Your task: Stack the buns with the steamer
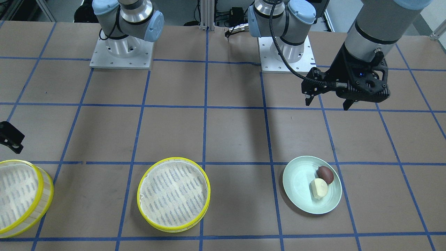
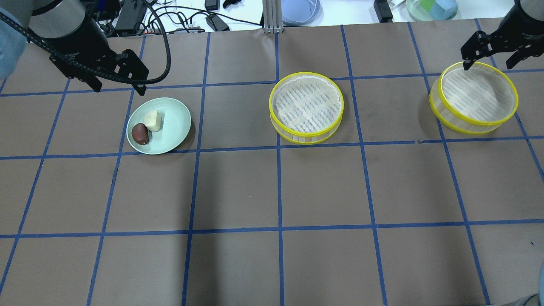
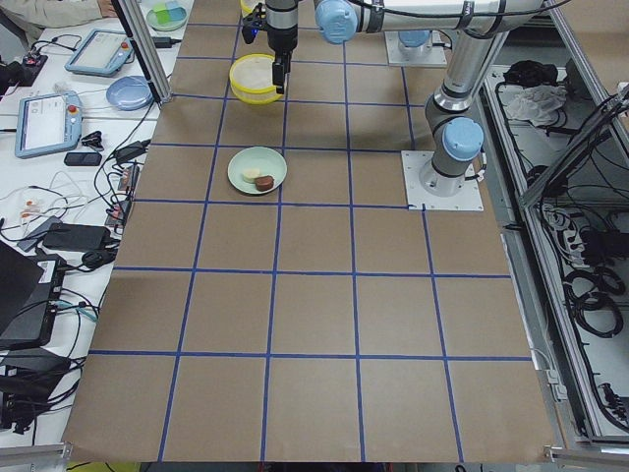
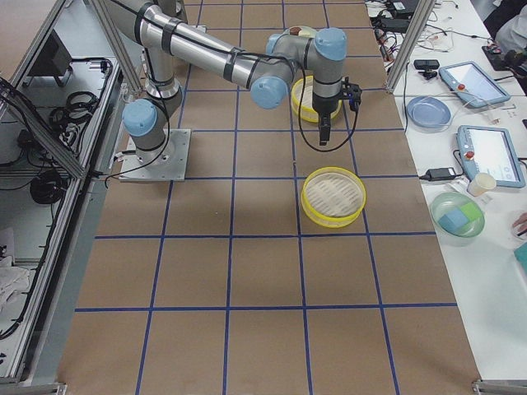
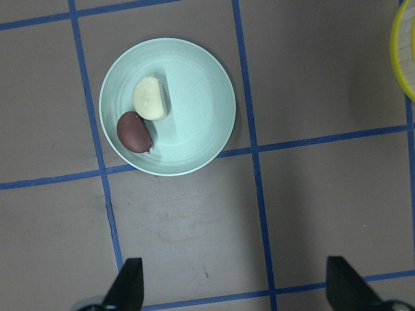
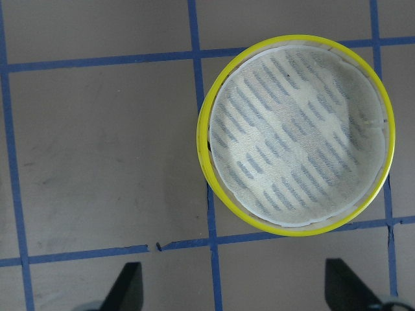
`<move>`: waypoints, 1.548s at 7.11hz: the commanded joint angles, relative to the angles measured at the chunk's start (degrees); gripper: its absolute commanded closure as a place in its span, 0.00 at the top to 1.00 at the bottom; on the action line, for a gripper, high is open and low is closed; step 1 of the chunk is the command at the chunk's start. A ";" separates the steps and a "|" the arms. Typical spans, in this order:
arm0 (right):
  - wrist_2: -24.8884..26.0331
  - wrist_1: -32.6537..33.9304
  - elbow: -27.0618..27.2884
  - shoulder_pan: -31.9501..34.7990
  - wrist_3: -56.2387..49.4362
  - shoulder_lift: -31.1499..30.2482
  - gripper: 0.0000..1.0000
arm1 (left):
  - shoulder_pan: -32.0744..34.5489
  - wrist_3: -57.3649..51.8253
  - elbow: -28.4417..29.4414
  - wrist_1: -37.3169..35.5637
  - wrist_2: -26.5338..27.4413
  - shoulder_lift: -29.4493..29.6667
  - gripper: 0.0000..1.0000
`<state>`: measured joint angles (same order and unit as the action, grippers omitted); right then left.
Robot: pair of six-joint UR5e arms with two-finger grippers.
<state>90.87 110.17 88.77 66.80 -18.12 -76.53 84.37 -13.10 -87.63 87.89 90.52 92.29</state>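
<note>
A cream bun (image 1: 319,188) (image 2: 153,120) (image 5: 150,98) and a reddish-brown bun (image 1: 325,174) (image 2: 140,133) (image 5: 134,132) lie side by side on a pale green plate (image 1: 296,181) (image 2: 174,127) (image 5: 201,110). One steamer tier (image 1: 173,193) (image 2: 307,106) stands mid-table, empty. The other tier (image 1: 17,195) (image 2: 474,97) (image 6: 298,133) stands at the robot's right, empty. My left gripper (image 1: 327,104) (image 2: 121,90) (image 5: 237,285) hangs open above the table beside the plate. My right gripper (image 2: 488,66) (image 6: 237,285) hangs open by the right tier's edge.
The two arm bases (image 1: 122,52) (image 1: 287,52) stand at the robot's side of the table. A metal post (image 2: 270,17), cables and dishes lie past the far edge. Blue tape lines grid the brown table. A desk with tablets (image 3: 44,123) runs alongside.
</note>
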 commanded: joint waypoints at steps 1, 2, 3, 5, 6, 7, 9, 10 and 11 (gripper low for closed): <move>-0.25 2.51 0.00 -2.38 -0.78 1.82 1.00 | 0.00 0.00 0.00 0.00 -0.08 0.09 1.00; -0.25 6.08 0.00 -3.68 -2.78 3.13 1.00 | -0.43 -0.17 -0.09 -0.87 -0.08 1.04 1.00; -0.43 7.94 0.00 -5.26 -3.32 5.67 1.00 | -1.48 -0.09 -2.09 -4.79 1.05 2.79 1.00; -0.25 14.42 0.00 -6.15 -10.04 8.40 1.00 | -4.65 -4.80 -9.02 -18.40 0.53 5.26 1.00; -3.04 16.20 0.00 -8.86 -11.92 10.51 1.00 | -4.74 -7.62 -9.05 -18.97 0.71 6.66 1.00; -7.85 16.74 0.00 -11.06 -16.12 12.01 1.00 | -5.44 -7.91 -9.14 -22.46 1.06 8.68 1.00; -7.90 16.75 -2.01 -12.83 -26.73 15.60 1.00 | -6.94 -8.61 -9.31 -24.50 1.06 14.03 1.00; -8.16 16.05 -2.37 -14.75 -28.01 17.02 1.00 | -7.73 -9.31 -9.49 -28.00 1.06 17.28 1.00; -7.73 15.87 -2.64 -15.47 -28.11 17.29 1.00 | -8.52 -9.23 -9.49 -31.51 0.36 20.44 1.00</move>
<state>82.96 126.38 86.64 52.63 -44.88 -60.19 76.76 -22.09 -97.04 60.23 91.41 108.98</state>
